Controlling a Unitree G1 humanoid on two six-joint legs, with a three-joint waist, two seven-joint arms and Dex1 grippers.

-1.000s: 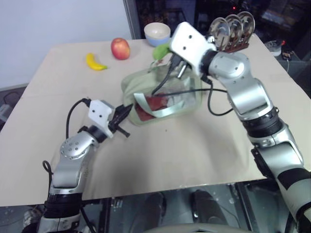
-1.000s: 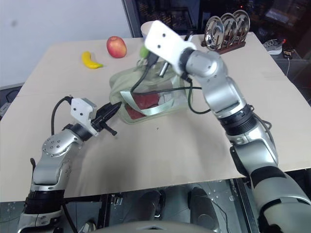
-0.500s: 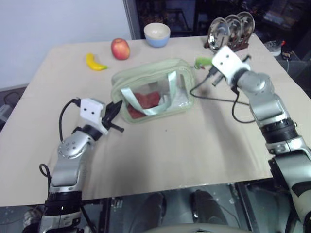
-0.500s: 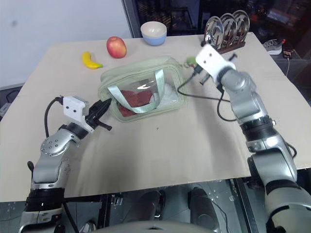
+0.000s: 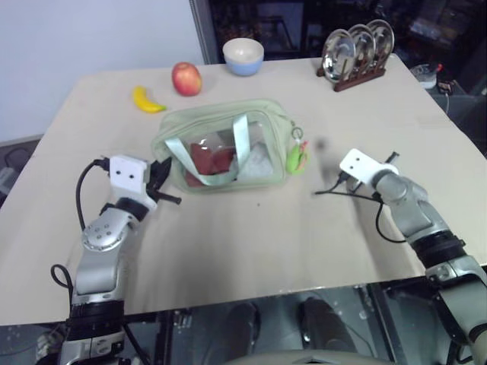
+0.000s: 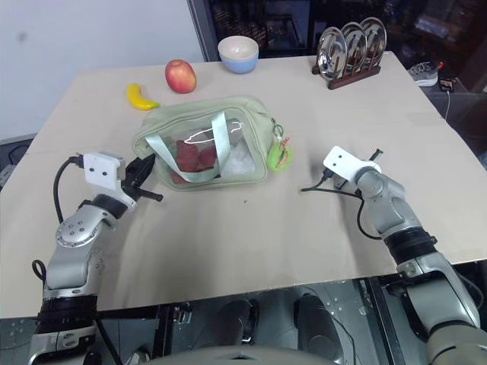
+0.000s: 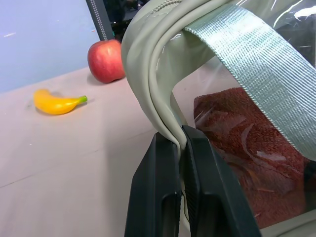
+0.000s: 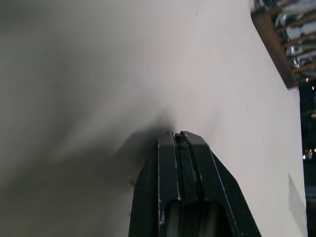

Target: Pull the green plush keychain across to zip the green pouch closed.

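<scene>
A lab: bare test table (image 5: pixel 251 243) before dark equipment racks (image 5: pixel 274 23).

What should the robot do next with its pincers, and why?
Probably open the left pincer and let go. It is shut on the end seam of the green pouch, while the green plush keychain hangs at the far end, so the zip looks closed. The right pincer is shut, holds nothing, and sits apart above the table.

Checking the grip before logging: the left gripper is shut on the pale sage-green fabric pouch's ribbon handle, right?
Not quite. The left gripper is shut on the pale sage-green fabric pouch's end seam, not its ribbon handle, as the left wrist view shows.
</scene>
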